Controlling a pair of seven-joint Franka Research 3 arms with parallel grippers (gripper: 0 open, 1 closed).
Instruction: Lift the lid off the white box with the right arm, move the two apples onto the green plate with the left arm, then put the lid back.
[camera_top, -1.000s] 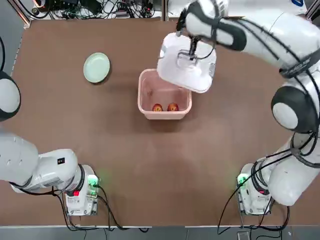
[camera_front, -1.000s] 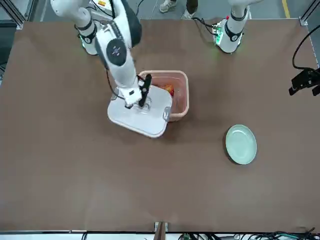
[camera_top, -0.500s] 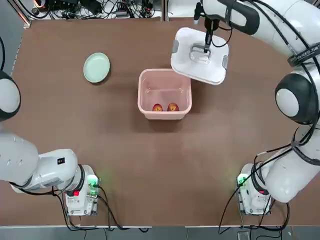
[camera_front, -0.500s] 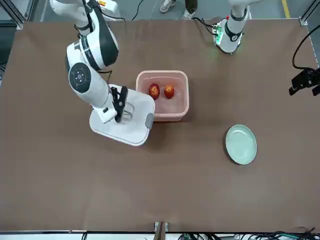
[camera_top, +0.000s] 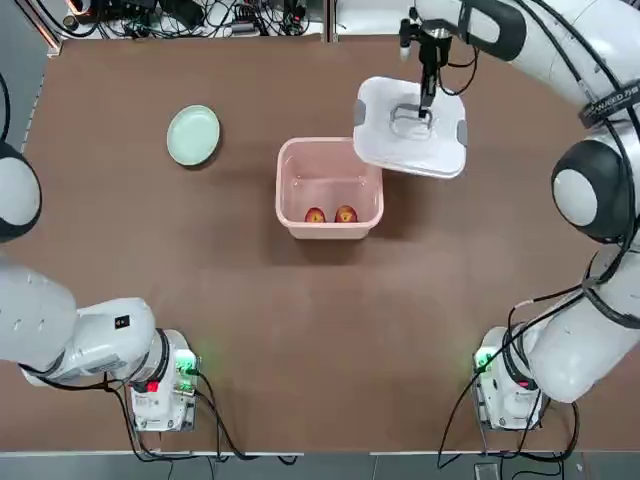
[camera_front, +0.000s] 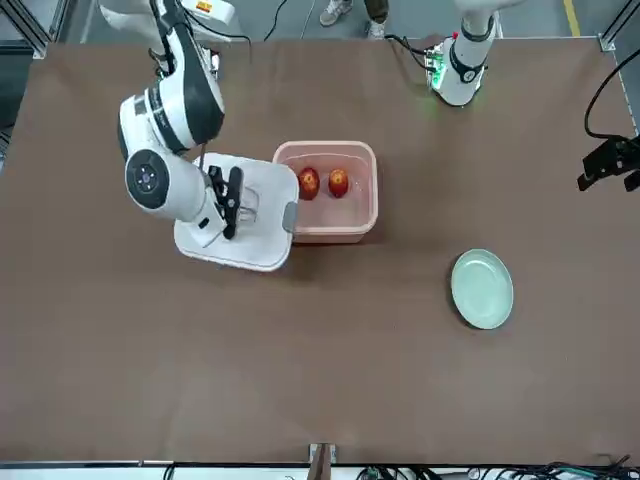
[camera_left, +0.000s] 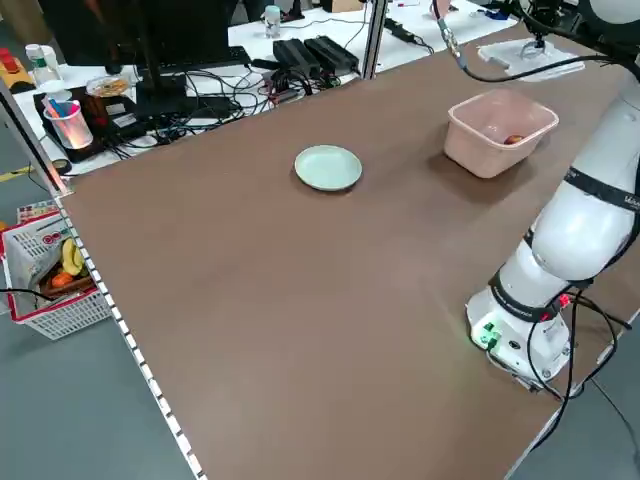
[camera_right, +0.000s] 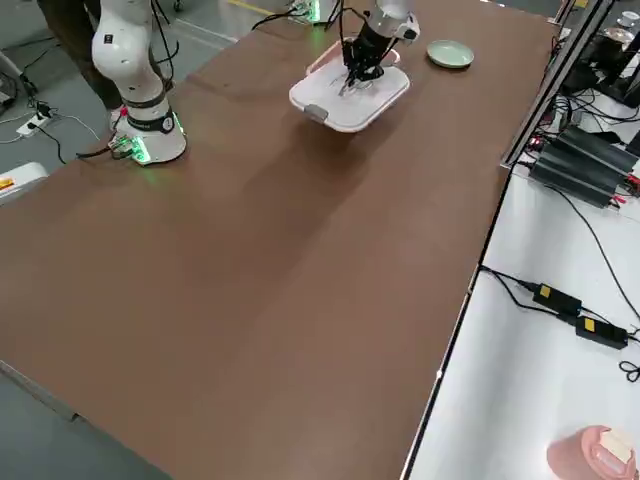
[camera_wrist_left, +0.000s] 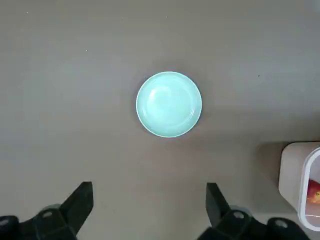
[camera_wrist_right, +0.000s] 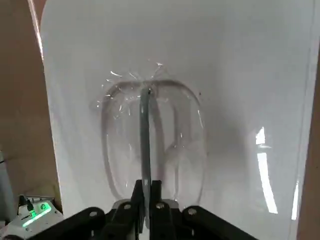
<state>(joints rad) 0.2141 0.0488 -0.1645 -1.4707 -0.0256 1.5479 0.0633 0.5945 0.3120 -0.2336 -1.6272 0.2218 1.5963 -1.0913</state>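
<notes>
Two apples (camera_top: 330, 215) are sitting side by side inside the white box (camera_top: 329, 187), against its lower wall in the top view; the box is standing open at the centre of the table (camera_top: 300, 330). The green plate (camera_top: 193, 135) is lying bare in the upper left of that view, well apart from the box.

In the left side view, the box's near wall is hiding all but a sliver of one apple, and the lid (camera_top: 410, 126) is showing near the upper right corner. In the left wrist view only a corner of the box is showing at the right edge.

The right gripper (camera_top: 427, 98) is pinching the lid's central handle, fingers closed on its thin bar, holding the lid up and to the right of the box. The left gripper (camera_wrist_left: 150, 205) is hovering above the plate with its fingers spread wide, holding nothing.
</notes>
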